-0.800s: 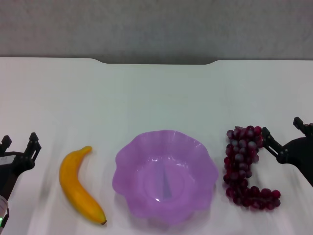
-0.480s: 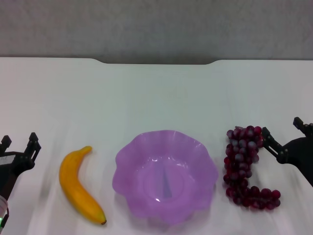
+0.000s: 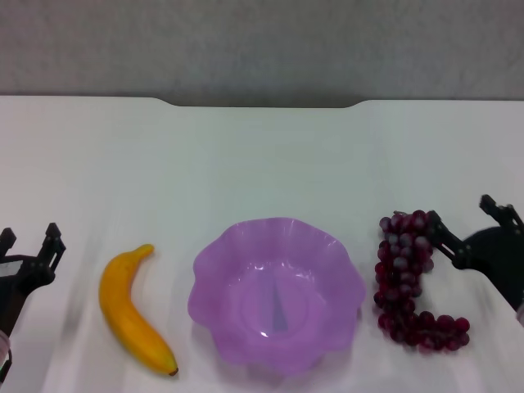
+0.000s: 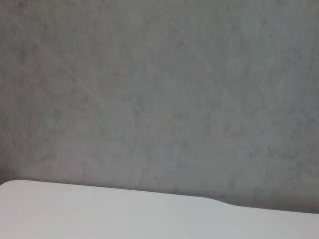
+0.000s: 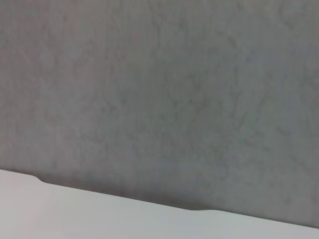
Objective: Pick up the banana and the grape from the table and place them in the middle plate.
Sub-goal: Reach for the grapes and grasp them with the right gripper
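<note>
In the head view the yellow-orange banana lies on the white table, left of the purple scalloped plate. The dark red-purple grape bunch lies right of the plate. My left gripper is open and empty, left of the banana and apart from it. My right gripper is open and empty, just right of the top of the grape bunch, with one fingertip close beside the grapes. The plate is empty. Both wrist views show only the table's far edge and the grey wall.
The table's far edge has a shallow notch, with a grey wall behind it. The wall and the table edge also show in the left wrist view and the right wrist view.
My right gripper has moved slightly left and away from me, closer to the grape bunch. My left gripper has hardly moved. The banana, grapes and plate are unmoved.
</note>
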Tool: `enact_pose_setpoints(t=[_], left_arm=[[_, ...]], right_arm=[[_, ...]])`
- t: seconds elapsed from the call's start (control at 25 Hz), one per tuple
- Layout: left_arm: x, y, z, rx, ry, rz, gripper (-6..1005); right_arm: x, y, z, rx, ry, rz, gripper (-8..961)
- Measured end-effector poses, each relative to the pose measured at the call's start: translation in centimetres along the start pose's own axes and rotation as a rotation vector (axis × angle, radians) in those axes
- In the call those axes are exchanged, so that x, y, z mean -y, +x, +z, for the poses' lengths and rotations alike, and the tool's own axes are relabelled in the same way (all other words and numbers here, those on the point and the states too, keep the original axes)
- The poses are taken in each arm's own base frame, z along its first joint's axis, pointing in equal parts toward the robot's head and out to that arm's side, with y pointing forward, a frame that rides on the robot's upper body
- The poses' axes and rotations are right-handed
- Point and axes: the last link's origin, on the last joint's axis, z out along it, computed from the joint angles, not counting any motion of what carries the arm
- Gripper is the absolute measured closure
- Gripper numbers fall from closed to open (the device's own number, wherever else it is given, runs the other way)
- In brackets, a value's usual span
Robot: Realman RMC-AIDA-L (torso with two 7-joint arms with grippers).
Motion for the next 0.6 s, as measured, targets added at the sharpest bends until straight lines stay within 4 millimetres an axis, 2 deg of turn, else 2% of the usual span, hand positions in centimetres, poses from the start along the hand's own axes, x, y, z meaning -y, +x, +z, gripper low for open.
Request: enact_pose_setpoints(t=[0.24,0.6], left_arm=[[0.4,-0.2,-0.2,0.006,0.012,0.002,292],[0.4,-0.1,-0.2,0.006,0.012,0.006,293]], right_arm=[[-0.8,-1.7,1.6,-0.011,-0.011,0.027,70],[0.0,-5.8,3.6,-0.244,0.025,0.01,74]])
